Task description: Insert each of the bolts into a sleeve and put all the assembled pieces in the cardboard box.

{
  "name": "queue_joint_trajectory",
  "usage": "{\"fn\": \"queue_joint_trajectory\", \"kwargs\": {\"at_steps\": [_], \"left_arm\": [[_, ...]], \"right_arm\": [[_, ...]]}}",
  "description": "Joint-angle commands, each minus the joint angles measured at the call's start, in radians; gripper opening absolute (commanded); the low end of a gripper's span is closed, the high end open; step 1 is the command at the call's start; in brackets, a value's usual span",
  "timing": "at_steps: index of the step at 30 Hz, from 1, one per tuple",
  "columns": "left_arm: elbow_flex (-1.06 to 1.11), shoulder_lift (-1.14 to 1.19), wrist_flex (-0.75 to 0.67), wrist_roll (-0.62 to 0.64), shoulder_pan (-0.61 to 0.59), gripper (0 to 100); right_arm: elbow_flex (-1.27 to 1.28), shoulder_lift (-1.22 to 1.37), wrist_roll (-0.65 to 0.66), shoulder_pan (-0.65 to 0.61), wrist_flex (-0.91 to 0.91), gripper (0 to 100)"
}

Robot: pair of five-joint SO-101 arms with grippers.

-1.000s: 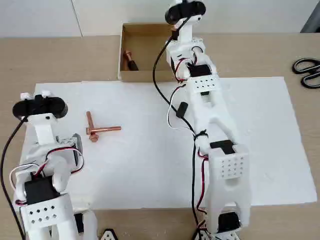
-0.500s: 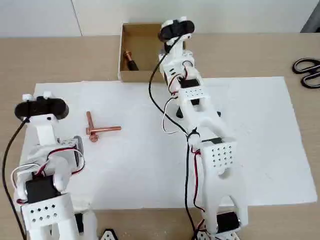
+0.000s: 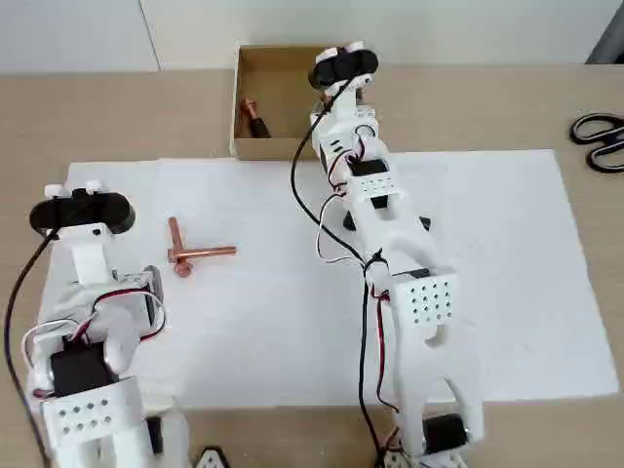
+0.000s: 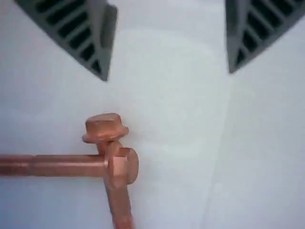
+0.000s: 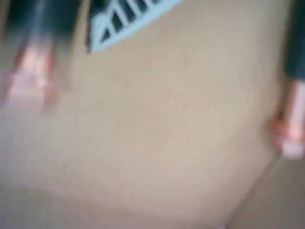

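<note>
Two bare copper bolts (image 3: 200, 253) lie crossed on the white sheet, heads together. My left gripper (image 3: 78, 211) hangs open just to their left, and the left wrist view has the bolts (image 4: 110, 157) below its spread fingers (image 4: 90, 33). The cardboard box (image 3: 278, 146) stands at the table's far edge with one bolt in a black sleeve (image 3: 254, 118) on its floor. My right gripper (image 3: 341, 66) is over the box's right side. Its wrist view is blurred: box floor (image 5: 157, 129), a dark-and-copper piece (image 5: 290, 129) at one edge and a copper smear (image 5: 33, 67) at the other.
The white sheet (image 3: 292, 322) covers most of the tabletop. Black scissors (image 3: 600, 138) lie on bare wood at the far right. The right arm stretches across the sheet's middle towards the box.
The right arm has swung left and lowered its gripper from above the box's far right corner down over the box. The left arm and the two loose bolts have not moved.
</note>
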Motion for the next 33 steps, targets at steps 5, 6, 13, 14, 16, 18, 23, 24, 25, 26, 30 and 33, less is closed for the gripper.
{"fn": "queue_joint_trajectory", "kwargs": {"at_steps": [5, 6, 13, 14, 16, 18, 23, 24, 25, 26, 30, 33], "left_arm": [[-0.004, -0.012, -0.005, 0.0, -0.003, 15], [-0.004, -0.012, -0.005, 0.0, -0.003, 15], [-0.007, -0.012, -0.005, 0.0, -0.003, 15], [-0.007, -0.012, -0.005, 0.0, -0.003, 15], [-0.007, -0.012, -0.005, 0.0, -0.003, 15], [-0.007, -0.012, -0.005, 0.0, -0.003, 15], [-0.004, -0.012, 0.0, 0.0, -0.003, 15], [-0.004, -0.012, 0.0, 0.0, -0.003, 15], [-0.004, -0.012, 0.0, 0.0, -0.003, 15], [-0.004, -0.012, 0.0, 0.0, -0.003, 15], [-0.002, -0.012, 0.002, 0.0, -0.003, 15], [-0.002, -0.012, 0.002, 0.0, -0.003, 15]], "right_arm": [[-0.115, -0.058, -0.002, 0.008, -0.007, 26.3], [-0.127, -0.071, -0.002, 0.013, 0.01, 26.3], [-0.187, -0.255, -0.002, 0.03, 0.326, 26.3], [-0.187, -0.286, -0.002, 0.031, 0.377, 26.3], [-0.187, -0.346, -0.002, 0.039, 0.481, 26.3], [-0.187, -0.409, -0.002, 0.042, 0.572, 26.3], [-0.187, -0.581, -0.002, 0.058, 0.722, 26.3], [-0.187, -0.613, -0.002, 0.058, 0.759, 26.3], [-0.187, -0.647, -0.002, 0.058, 0.8, 26.3], [-0.187, -0.679, -0.002, 0.058, 0.845, 26.3], [-0.187, -0.817, -0.002, 0.056, 1.033, 26.3], [-0.187, -0.911, -0.002, 0.053, 1.179, 26.3]]}}
